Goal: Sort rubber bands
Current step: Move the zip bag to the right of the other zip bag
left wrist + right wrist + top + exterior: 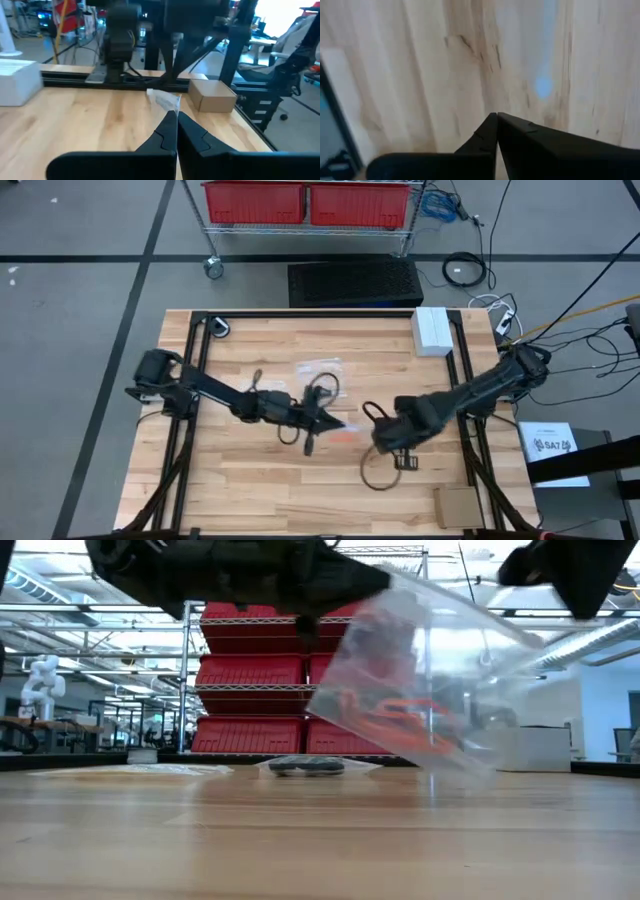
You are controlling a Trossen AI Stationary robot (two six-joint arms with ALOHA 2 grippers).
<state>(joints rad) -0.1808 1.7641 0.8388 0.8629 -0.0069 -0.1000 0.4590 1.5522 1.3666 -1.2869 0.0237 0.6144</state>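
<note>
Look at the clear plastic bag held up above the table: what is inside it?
Orange rubber bands show through the clear plastic bag, pinched by the left gripper. Anything else inside is blurred by the plastic.

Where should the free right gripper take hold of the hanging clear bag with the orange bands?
Grip the clear bag at its free upper edge, opposite the corner the left gripper pinches. It hangs tilted, with the orange rubber bands pooled low, so come in level from the side, above them.
</note>
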